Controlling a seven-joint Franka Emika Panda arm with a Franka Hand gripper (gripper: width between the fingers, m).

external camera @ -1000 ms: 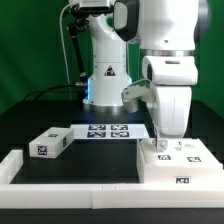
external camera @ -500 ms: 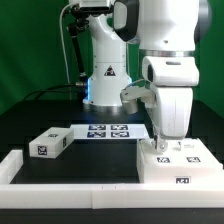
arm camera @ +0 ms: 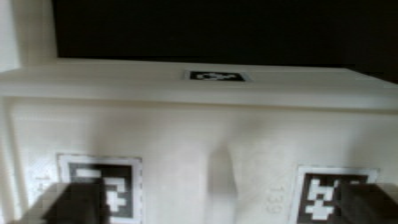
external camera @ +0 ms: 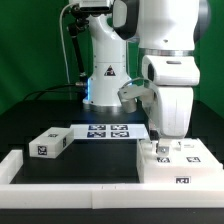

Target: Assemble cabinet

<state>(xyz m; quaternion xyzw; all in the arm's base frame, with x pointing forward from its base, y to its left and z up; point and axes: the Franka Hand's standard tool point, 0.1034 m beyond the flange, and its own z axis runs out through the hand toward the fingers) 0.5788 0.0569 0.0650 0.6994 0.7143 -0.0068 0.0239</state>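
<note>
Cabinet sits directly under the jaws; they are spread well open.

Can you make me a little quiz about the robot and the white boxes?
1. True or false: the pincer is over the big white plastic box with square tags.
2. Where is the small white plastic block? A) on the big box B) on the table, toward the exterior view's left C) in the pincer
3. Fill in: the thin white marker board lies on a ___ table.
Key: 1 true; 2 B; 3 black.
</note>
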